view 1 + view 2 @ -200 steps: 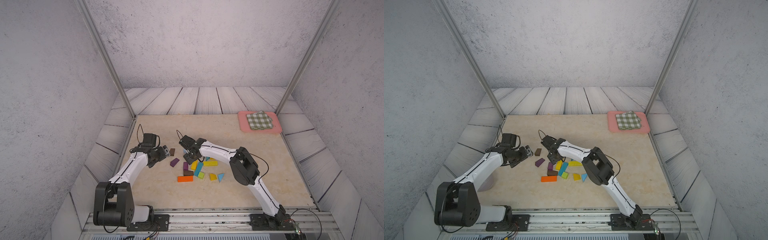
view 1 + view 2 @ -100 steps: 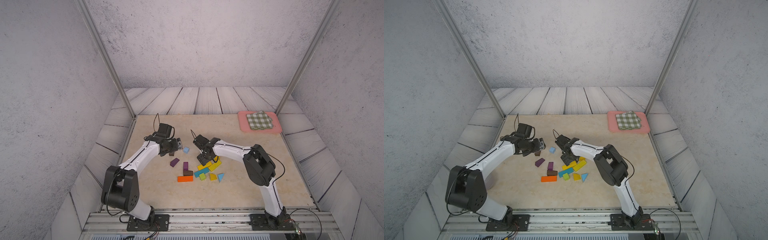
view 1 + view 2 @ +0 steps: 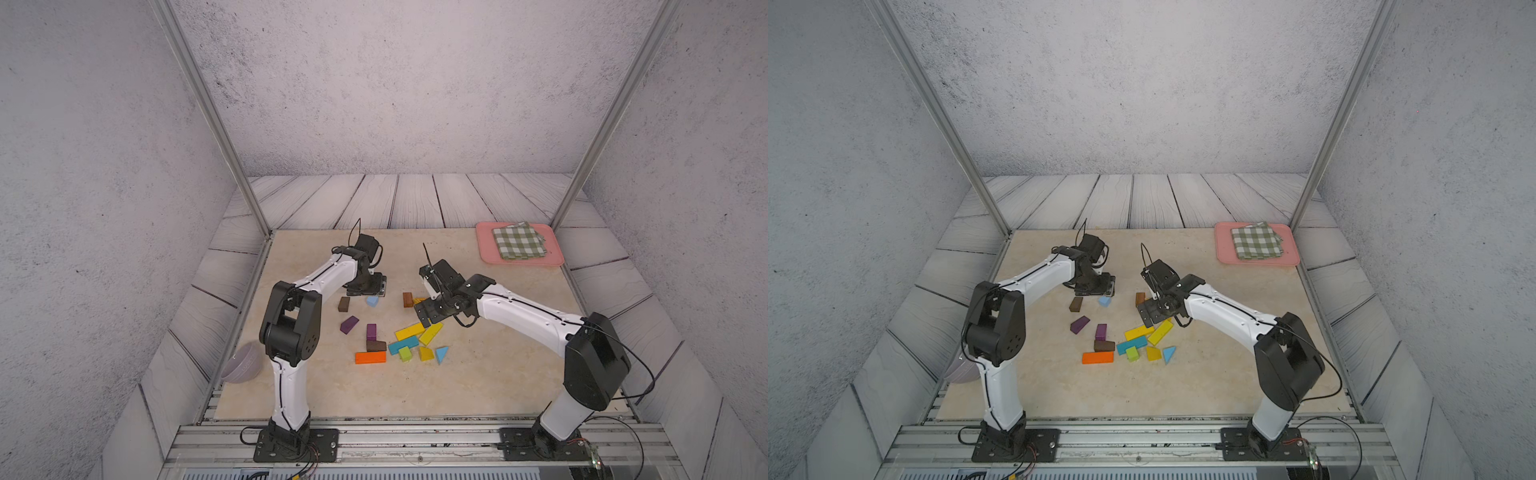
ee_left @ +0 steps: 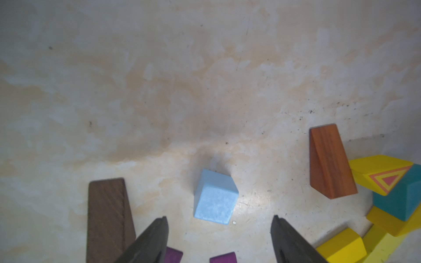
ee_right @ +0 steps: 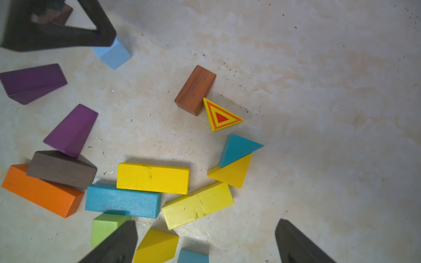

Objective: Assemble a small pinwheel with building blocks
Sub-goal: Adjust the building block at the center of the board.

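Left wrist view: we note the left gripper with jaws apart, gripping nothing. The light-blue cube sits on the table just ahead of the tips, touching neither.

Right wrist view: the right gripper has its jaws wide apart and empty, over the building blocks. A brown wedge touches a yellow triangle.

In both top views we see the blocks scattered mid-table between the arms.

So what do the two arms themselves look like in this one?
Both the left arm and the right arm have white link shells, black joint housings and black base plates. A thin black cable runs along each. The fingers are dark, matte and taper to points.
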`<action>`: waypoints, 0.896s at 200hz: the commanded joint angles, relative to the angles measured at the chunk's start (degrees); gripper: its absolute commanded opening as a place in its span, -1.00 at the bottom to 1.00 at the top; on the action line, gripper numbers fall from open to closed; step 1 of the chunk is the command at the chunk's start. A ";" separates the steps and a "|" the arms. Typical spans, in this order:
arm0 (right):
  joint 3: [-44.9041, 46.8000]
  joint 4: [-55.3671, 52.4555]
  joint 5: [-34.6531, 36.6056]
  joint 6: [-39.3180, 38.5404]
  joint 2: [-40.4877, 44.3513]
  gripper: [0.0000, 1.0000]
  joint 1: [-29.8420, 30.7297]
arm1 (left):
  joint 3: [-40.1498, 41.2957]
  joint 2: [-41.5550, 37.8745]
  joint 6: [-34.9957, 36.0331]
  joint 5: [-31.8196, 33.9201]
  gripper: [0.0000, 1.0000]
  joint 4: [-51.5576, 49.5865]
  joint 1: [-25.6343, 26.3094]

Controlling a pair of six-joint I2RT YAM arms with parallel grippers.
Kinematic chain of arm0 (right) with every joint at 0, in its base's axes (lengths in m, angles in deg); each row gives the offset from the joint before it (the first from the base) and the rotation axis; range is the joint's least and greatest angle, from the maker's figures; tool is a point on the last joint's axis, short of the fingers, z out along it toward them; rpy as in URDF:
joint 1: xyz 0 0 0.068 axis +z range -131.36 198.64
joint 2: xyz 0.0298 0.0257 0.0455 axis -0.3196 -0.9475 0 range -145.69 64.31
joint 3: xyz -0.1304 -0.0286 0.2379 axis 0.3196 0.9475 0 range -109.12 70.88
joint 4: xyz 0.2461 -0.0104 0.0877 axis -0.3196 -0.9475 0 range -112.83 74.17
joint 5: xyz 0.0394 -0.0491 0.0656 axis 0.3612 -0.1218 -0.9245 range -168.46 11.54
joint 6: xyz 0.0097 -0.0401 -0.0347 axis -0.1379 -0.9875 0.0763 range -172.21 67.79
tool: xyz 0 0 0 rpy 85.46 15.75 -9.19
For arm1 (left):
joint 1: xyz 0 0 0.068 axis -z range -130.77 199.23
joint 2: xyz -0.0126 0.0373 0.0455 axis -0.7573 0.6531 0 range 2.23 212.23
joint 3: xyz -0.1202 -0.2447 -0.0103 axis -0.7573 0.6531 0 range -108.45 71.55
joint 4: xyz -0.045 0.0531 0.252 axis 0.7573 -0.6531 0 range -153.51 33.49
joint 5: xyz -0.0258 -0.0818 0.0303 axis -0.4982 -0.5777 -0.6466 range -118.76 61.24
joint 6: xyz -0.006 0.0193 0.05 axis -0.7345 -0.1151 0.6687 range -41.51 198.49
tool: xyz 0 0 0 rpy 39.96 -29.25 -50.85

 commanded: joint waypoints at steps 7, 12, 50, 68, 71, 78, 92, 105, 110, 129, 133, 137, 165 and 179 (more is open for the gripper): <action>1.79 0.52 -1.12 0.93 3.07 0.98 -0.63 | -1.38 2.45 1.53 0.78 0.49 -3.73 0.75; 1.98 0.54 -1.07 0.88 3.13 0.98 -0.78 | -1.40 2.79 1.51 0.46 0.48 -3.55 0.79; 3.34 1.00 -1.04 0.86 3.49 0.98 -1.38 | -2.37 4.57 0.18 2.21 0.30 -3.11 0.79; 4.19 1.60 -1.26 0.86 3.64 0.98 -1.51 | -2.92 5.51 -0.22 1.59 0.15 -2.51 0.79; 4.27 1.66 -1.29 0.87 3.64 0.98 -1.56 | -3.06 5.72 -0.42 1.63 0.15 -2.50 0.79; 4.54 1.74 -1.27 0.86 3.68 0.98 -1.60 | -3.43 6.21 -0.58 1.51 0.12 -2.59 0.79; 4.84 1.84 -1.23 0.85 3.83 0.97 -1.72 | -3.95 7.11 -1.01 1.98 0.07 -2.85 0.79; 5.18 1.88 -1.08 0.64 4.12 0.98 -1.93 | -4.41 7.83 -1.14 2.08 0.03 -3.00 0.79; 5.27 1.92 -1.12 0.60 4.20 0.98 -1.99 | -4.54 8.02 -1.32 2.07 0.01 -3.12 0.79; 5.64 2.10 -0.89 0.30 4.45 0.98 -2.28 | -4.55 8.00 -2.26 2.19 -0.05 -3.46 0.79; 5.69 2.10 -0.86 0.25 4.45 0.98 -2.38 | -4.43 7.90 -2.65 2.34 -0.05 -3.44 0.79; 5.81 2.08 -0.86 0.16 4.52 0.98 -2.45 | -4.40 7.81 -3.07 2.60 -0.07 -3.47 0.79; 6.52 2.53 -1.11 -0.28 4.61 0.98 -2.91 | -4.98 7.39 -7.27 3.89 -0.32 -4.34 0.79; 6.82 2.72 -1.37 -0.28 4.53 0.98 -3.01 | -5.36 7.43 -10.22 4.27 -0.39 -4.90 0.79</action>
